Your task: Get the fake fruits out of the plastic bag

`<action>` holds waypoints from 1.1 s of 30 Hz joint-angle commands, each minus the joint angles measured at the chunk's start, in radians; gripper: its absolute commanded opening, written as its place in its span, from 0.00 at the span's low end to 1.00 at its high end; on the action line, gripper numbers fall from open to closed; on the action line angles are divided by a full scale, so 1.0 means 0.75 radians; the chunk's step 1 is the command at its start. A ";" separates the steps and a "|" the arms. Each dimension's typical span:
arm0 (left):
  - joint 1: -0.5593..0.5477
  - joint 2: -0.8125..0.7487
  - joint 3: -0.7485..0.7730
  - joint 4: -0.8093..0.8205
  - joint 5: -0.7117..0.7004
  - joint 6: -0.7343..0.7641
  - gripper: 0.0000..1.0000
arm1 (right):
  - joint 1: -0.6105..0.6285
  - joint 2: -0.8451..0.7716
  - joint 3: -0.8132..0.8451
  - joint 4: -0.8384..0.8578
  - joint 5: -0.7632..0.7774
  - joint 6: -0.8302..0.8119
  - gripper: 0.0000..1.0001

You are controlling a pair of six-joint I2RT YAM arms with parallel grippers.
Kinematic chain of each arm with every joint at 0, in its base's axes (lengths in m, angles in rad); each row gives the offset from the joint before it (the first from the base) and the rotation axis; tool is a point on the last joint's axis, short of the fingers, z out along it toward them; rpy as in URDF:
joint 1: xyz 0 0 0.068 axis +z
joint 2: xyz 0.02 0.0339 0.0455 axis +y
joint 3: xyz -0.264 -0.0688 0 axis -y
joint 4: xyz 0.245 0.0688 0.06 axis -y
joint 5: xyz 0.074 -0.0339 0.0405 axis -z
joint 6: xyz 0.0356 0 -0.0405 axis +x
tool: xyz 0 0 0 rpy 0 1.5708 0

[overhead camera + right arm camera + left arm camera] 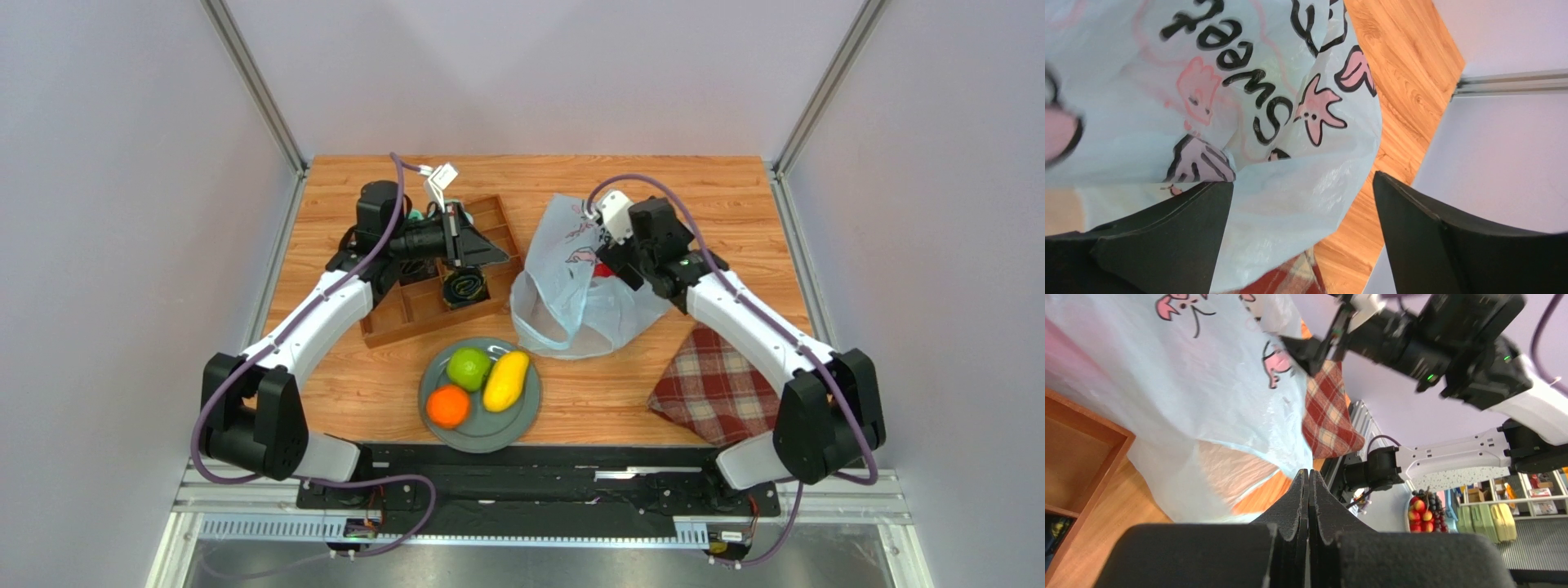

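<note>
Right wrist view: plastic bag (1168, 92) reads "Sweet" — right hand (1301, 184) open, left hand (1309, 478) closed.

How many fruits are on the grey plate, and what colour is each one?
Green apple: 1
Orange: 1
Yellow mango: 1
Total on the grey plate: 3
</note>
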 commanded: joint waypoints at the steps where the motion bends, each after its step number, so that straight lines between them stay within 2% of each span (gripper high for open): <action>1: -0.004 -0.055 0.046 -0.082 -0.011 0.090 0.02 | 0.001 -0.143 0.187 -0.373 -0.402 0.118 0.89; 2: -0.004 -0.067 0.056 -0.137 -0.017 0.128 0.20 | 0.031 -0.151 0.201 -0.436 -0.510 0.118 0.87; 3: -0.004 -0.095 0.070 -0.255 -0.050 0.238 0.30 | 0.058 -0.159 0.201 -0.444 -0.501 0.126 0.88; 5: -0.006 -0.116 0.081 -0.343 -0.069 0.341 0.44 | 0.103 -0.182 0.203 -0.489 -0.552 0.135 0.89; 8: -0.017 -0.147 0.083 -0.474 -0.050 0.499 0.50 | 0.148 -0.221 0.201 -0.522 -0.566 0.153 0.87; 10: -0.027 -0.159 0.081 -0.542 -0.052 0.560 0.51 | 0.148 -0.243 0.207 -0.561 -0.684 0.175 0.82; 11: -0.031 -0.165 0.071 -0.546 -0.058 0.558 0.51 | 0.154 -0.243 0.199 -0.585 -0.829 0.180 0.81; 16: -0.031 -0.208 0.017 -0.497 -0.148 0.505 0.50 | 0.212 -0.157 0.138 -0.543 -0.938 0.239 0.62; 21: -0.029 -0.224 0.028 -0.503 -0.171 0.519 0.49 | 0.265 0.073 0.199 -0.520 -1.037 0.200 0.42; 25: -0.027 -0.225 0.028 -0.503 -0.181 0.521 0.49 | 0.289 0.288 0.287 -0.445 -0.962 0.208 0.39; 28: -0.021 -0.239 0.025 -0.503 -0.187 0.523 0.49 | 0.275 0.411 0.354 -0.296 -0.712 0.233 0.38; 33: -0.013 -0.257 0.009 -0.491 -0.197 0.523 0.48 | 0.249 0.532 0.385 -0.087 -0.477 0.119 0.42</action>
